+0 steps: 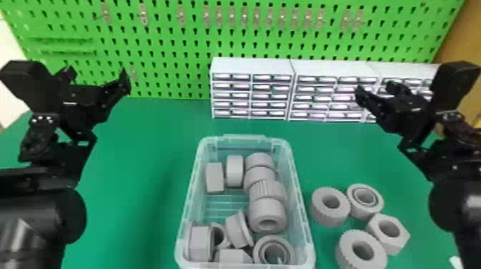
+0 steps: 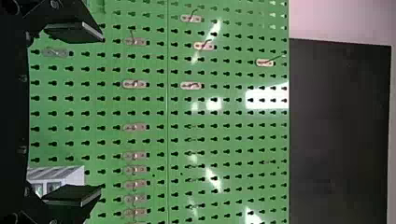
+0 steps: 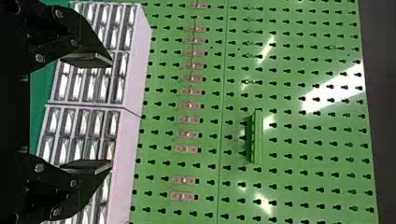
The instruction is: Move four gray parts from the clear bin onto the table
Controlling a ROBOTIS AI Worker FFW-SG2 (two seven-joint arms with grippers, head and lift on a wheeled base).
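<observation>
The clear bin (image 1: 302,214) stands at the front middle of the table and holds several gray parts (image 1: 267,214), rings and nuts among them. To its right several gray parts (image 1: 331,206) lie close together on the green table (image 1: 139,161). My left gripper (image 1: 98,77) is raised at the left, well away from the bin; in the left wrist view the left gripper (image 2: 102,114) stands open with nothing between its fingers. Raised over the table's right side is my right gripper (image 1: 374,91), and in the right wrist view the right gripper (image 3: 112,114) is likewise open and holds nothing.
White drawer cabinets (image 1: 252,66) line the back of the table, the right one behind my right gripper. Behind them rises a green pegboard (image 1: 171,46) with small metal hooks.
</observation>
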